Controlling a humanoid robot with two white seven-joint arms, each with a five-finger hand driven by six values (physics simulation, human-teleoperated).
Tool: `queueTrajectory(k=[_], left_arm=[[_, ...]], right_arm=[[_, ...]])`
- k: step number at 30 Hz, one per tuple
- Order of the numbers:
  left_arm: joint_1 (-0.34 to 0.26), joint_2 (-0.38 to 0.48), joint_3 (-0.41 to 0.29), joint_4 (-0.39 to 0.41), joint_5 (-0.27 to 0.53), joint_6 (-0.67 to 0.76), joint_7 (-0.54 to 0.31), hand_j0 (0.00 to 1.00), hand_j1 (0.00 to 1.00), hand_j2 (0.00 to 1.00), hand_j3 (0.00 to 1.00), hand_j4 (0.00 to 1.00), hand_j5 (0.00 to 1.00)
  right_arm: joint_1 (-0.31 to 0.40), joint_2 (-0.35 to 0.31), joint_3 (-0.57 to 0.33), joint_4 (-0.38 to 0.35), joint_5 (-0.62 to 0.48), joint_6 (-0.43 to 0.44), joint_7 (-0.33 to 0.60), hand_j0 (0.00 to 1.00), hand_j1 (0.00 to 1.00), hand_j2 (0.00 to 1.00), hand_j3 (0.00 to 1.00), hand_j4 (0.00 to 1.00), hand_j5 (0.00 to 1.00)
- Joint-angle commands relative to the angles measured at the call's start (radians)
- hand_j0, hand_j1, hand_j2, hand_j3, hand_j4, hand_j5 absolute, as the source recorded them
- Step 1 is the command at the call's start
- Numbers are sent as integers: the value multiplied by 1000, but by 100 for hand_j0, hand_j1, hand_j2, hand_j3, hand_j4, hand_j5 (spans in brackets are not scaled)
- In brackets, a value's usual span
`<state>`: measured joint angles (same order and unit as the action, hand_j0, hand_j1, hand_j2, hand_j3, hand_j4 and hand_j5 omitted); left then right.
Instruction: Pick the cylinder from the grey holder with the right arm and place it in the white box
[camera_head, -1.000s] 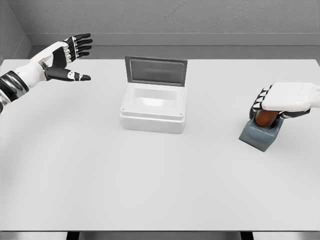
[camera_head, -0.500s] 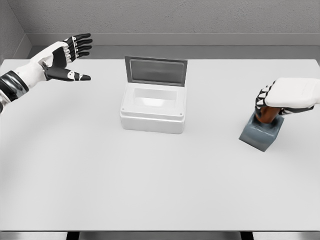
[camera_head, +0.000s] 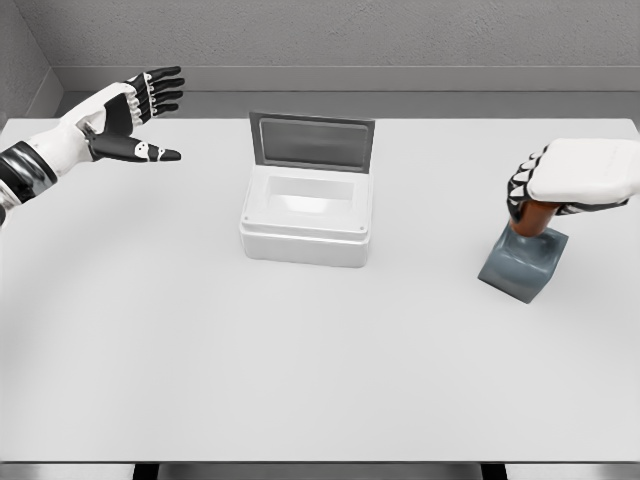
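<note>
Cylinder: reddish-brown, upright, upper part covered by the fingers closed around it, lower end at the top of the holder; whether seated in it or just clear cannot be told.

Holder: dark grey block with a sloped front face, standing on the table at the right side, well apart from the box.

Box: white, rectangular, open, hollow interior showing; grey-panelled lid raised upright at the far edge; set at the table's centre.
</note>
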<state>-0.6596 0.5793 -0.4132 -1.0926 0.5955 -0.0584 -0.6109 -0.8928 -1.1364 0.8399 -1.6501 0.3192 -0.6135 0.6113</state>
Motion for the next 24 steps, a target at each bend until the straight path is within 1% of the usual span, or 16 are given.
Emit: queueTrajectory(k=[1,9,24], left_arm=[[0,1,1,-1,6,0,0,100,100,100,100,100,100],[0,7,1,-1,6,0,0,100,100,100,100,100,100],[-2,7,1,0,6,0,0,100,100,100,100,100,100]], right_arm=[[-2,6,-1,0,-3,3,0,50,50,50,50,50,50],[-20,33,-1,1,-6,3,0,49,49,49,49,49,49],[-54,130,1,10,-3,3,0,49,49,49,49,49,49]])
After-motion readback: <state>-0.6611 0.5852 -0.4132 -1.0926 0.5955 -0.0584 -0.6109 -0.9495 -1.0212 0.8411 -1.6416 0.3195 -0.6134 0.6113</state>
